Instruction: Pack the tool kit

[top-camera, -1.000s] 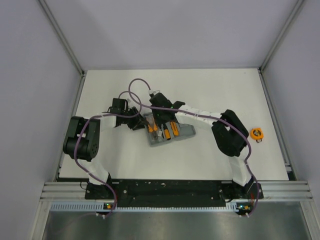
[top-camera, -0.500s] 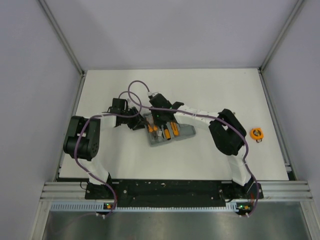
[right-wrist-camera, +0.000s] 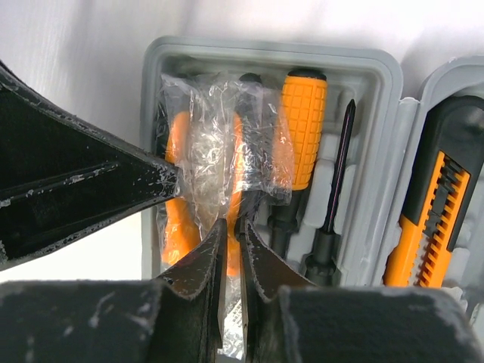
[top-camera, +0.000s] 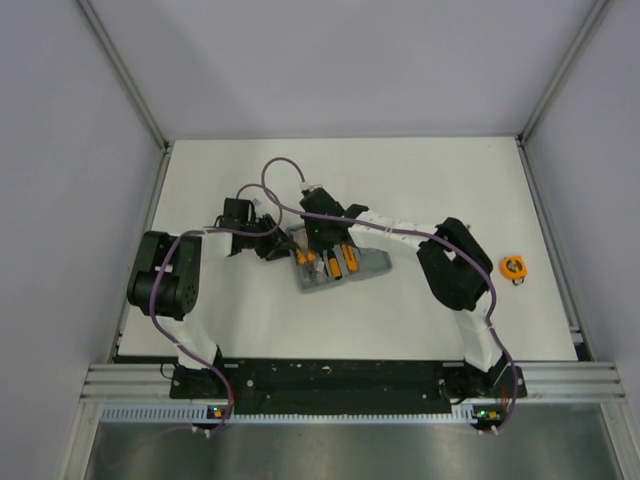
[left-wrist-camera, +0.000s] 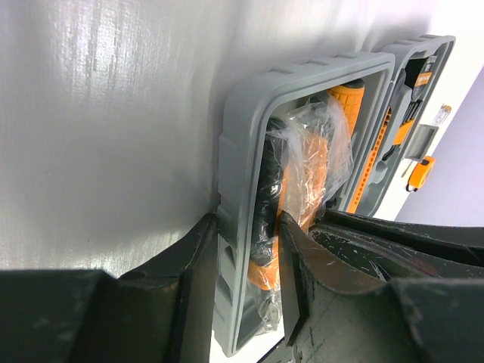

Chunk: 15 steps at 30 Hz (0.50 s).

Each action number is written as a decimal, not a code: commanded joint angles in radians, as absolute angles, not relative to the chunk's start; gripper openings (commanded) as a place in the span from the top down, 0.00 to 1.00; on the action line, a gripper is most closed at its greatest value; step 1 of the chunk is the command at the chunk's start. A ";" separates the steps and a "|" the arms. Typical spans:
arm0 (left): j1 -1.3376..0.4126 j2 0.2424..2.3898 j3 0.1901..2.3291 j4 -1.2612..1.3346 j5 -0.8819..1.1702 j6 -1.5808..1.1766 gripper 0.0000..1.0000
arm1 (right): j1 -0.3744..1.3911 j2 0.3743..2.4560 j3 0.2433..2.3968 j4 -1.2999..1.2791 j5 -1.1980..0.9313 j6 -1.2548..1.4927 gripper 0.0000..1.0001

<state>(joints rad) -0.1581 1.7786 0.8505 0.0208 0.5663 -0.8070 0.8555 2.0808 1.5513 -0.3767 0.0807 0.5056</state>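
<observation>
Tool kit case (top-camera: pixel 372 264) open; left gripper (left-wrist-camera: pixel 247 227) stretched low from left, pinching its rim; right gripper (right-wrist-camera: pixel 233 227) angled down inside, nipping plastic-wrapped pliers (right-wrist-camera: pixel 181 144).

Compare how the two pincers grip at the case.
The left pincer straddles the case's grey side wall, one finger outside and one inside; the right pincer pinches the clear wrap lying in the case. The left's jaws stand a wall's thickness apart; the right's are almost closed. The left grips hard plastic, the right thin film. Both work at the same half of the open case.
</observation>
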 commanded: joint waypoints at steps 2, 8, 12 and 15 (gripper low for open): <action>-0.183 1.844 0.811 -0.008 0.499 -0.808 1.00 | 0.914 2.168 1.496 -0.420 0.037 0.574 0.93; -0.183 1.845 0.815 0.023 0.511 -0.816 1.00 | 0.926 2.100 1.486 -0.393 0.083 0.569 0.92; -0.183 1.845 0.815 0.034 0.523 -0.830 1.00 | 0.925 2.053 1.488 -0.357 0.016 0.584 0.92; -0.183 1.844 0.813 0.037 0.529 -0.833 0.98 | 0.925 2.040 1.494 -0.347 -0.027 0.598 0.92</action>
